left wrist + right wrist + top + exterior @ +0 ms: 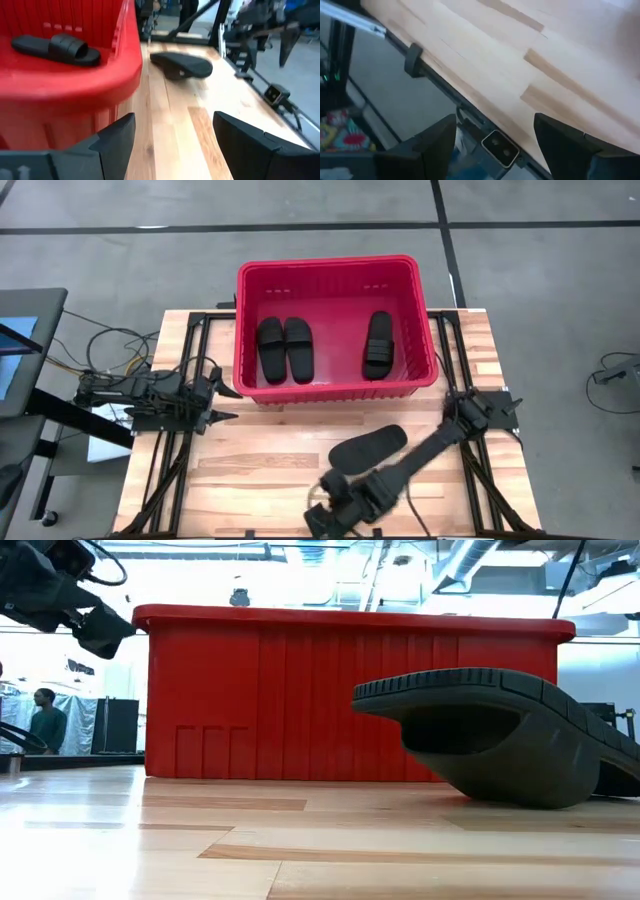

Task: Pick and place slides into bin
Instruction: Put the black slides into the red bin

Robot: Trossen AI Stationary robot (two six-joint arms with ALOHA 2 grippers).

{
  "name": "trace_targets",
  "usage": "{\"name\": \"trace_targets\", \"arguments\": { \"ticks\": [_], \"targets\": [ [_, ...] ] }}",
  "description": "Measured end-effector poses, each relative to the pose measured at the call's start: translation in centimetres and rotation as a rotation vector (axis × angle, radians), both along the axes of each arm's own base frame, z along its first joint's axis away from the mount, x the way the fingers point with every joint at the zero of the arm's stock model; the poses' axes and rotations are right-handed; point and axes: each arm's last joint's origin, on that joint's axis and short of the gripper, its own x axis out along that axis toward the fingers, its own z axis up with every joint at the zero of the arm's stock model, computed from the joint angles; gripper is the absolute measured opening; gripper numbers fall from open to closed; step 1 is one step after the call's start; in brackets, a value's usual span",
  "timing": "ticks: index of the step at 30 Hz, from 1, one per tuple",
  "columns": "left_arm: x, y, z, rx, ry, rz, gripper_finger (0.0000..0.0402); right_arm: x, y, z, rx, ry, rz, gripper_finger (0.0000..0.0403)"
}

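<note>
I see three slides point(285, 348) lying in the red bin point(330, 272), and one slide point(368, 448) on the counter point(260, 470) in front of it. My right pincer point(492, 137) is released at the near edge; my left pincer point(225, 402), also released, waits beside the bin.

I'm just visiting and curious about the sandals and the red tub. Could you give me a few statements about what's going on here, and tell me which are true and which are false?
1. Three slides lie inside the bin. True.
2. The fourth slide is in the bin too. False: it lies on the table, in front of the bin.
3. The right gripper holds a slide. False: it is open and empty, at the table's front edge.
4. The left gripper is open, beside the bin. True.
</note>
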Motion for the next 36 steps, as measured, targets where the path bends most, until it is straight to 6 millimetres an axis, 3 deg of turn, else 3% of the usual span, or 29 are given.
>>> {"name": "trace_targets", "arguments": {
  "ticks": [7, 10, 14, 19, 25, 31, 36],
  "targets": [
    [-0.2, 0.0, -0.9, 0.010, 0.097, 0.000, 0.0258, -5.4, 3.6, -0.2, -0.123, -0.172, -0.504, 0.0258],
    [-0.4, 0.0, -1.3, 0.014, 0.142, 0.000, 0.0258, -5.6, 4.5, -0.3, -0.133, -0.336, -0.577, 0.0258],
    [-0.6, 0.1, -1.9, 0.021, 0.204, 0.000, 0.0258, -3.9, 4.5, 0.0, -0.111, -0.529, -0.671, 0.0258],
    [-0.8, 0.1, -2.4, 0.009, 0.260, 0.006, 0.0258, -1.8, 3.6, -0.3, -0.147, -0.618, -0.700, 0.0258],
    [-0.9, 0.1, -2.4, 0.003, 0.266, 0.007, 0.0258, 1.2, 1.7, 0.3, -0.089, -0.575, -0.630, 0.0258],
    [-0.9, 0.1, -2.4, 0.003, 0.266, 0.008, 0.0258, 3.8, -0.6, 0.7, 0.098, -0.513, -0.628, 0.0258],
    [-0.9, 0.1, -2.4, 0.003, 0.266, 0.008, 0.0258, 4.5, -1.7, 0.6, 0.094, -0.493, -0.629, 0.0258]
  ]
}}
